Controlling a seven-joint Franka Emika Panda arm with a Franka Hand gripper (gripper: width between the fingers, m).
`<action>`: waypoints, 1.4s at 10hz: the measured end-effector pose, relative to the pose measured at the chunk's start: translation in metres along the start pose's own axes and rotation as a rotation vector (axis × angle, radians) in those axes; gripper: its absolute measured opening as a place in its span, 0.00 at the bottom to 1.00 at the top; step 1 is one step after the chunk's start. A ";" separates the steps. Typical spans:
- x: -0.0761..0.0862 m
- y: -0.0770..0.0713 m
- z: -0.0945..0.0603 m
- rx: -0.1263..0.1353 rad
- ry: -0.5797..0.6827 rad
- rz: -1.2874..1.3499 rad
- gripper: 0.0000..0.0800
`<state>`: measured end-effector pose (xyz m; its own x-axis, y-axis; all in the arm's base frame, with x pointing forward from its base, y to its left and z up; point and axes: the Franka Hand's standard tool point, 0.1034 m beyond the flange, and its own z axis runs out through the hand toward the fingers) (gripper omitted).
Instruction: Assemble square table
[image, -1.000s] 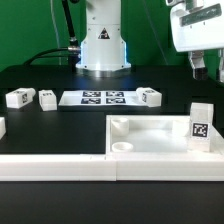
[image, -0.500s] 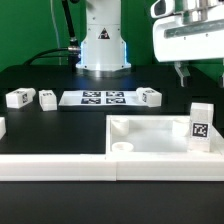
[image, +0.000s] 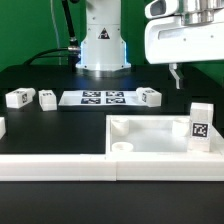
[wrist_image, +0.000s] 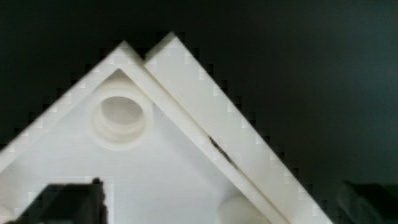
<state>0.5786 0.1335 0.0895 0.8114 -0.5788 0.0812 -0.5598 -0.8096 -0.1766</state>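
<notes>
The white square tabletop (image: 160, 137) lies rim-up at the front right of the black table. Its corner with a round socket (wrist_image: 119, 115) fills the wrist view. One white leg (image: 200, 125) with a square tag stands upright at the tabletop's right end. Three more tagged legs lie further back: two on the exterior view's left (image: 18, 98) (image: 47, 97) and one near the middle (image: 150, 96). My gripper (image: 198, 72) hangs high above the tabletop's right part. It is open, its dark fingers (wrist_image: 71, 205) are far apart, and nothing is between them.
A long white rail (image: 100, 166) runs along the front edge, against the tabletop (wrist_image: 205, 110). The marker board (image: 103, 98) lies flat in front of the robot base (image: 102, 45). Another white piece (image: 2, 128) shows at the exterior view's left edge.
The gripper has moved toward the exterior view's left, coming over the tabletop's right part. Its jaws stayed wide open. No part on the table has moved.
</notes>
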 end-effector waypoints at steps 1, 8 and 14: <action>-0.020 0.018 0.002 -0.019 -0.026 -0.119 0.81; -0.048 0.052 -0.001 -0.066 -0.072 -0.647 0.81; -0.078 0.092 0.009 -0.110 -0.168 -0.870 0.81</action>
<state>0.4648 0.1050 0.0575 0.9656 0.2598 -0.0043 0.2597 -0.9654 -0.0237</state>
